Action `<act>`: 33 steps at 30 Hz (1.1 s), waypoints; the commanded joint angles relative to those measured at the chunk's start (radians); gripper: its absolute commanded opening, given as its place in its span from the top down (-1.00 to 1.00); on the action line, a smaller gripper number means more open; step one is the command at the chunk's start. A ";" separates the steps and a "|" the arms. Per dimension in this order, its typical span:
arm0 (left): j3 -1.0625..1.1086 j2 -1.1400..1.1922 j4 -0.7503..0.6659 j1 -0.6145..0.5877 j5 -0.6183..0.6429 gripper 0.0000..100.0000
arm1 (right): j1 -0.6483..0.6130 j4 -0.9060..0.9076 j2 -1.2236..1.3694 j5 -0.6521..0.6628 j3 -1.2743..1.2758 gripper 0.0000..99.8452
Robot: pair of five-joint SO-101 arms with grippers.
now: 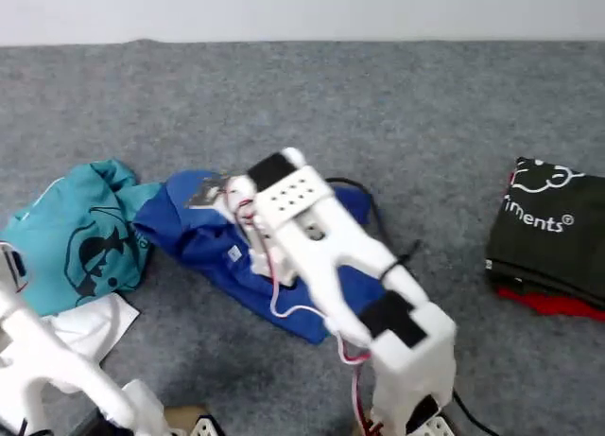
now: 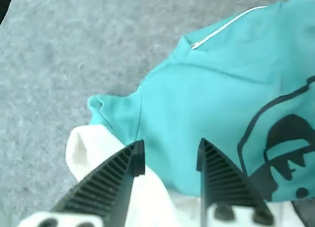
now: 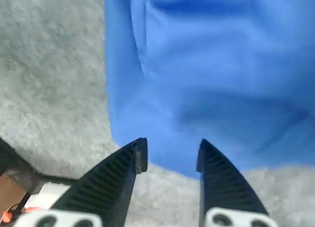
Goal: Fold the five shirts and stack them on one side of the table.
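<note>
Currently, step judged: spreading third shirt. Blue shirt [image 1: 194, 235] crumpled mid-table beneath right gripper [image 3: 171, 143], jaws apart, empty. Left gripper [image 2: 170, 143] likewise apart over teal shirt [image 2: 211, 99]. Folded stack [image 1: 548, 237] well apart. Next: pinch blue hem, pull flat.

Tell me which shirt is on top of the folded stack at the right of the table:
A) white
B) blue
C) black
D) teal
C: the high view shows the black shirt lying folded on top of the red shirt.
</note>
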 commanded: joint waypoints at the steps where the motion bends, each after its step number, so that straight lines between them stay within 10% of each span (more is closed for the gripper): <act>1: 0.005 -0.006 0.005 -0.008 0.012 0.64 | -0.065 0.042 0.090 -0.008 -0.178 0.61; 22: 0.030 -0.014 0.008 -0.009 0.015 0.64 | -0.097 0.033 0.357 -0.009 -0.269 0.61; 33: 0.030 -0.015 0.008 -0.009 0.015 0.64 | 0.016 0.042 0.278 -0.008 -0.301 0.94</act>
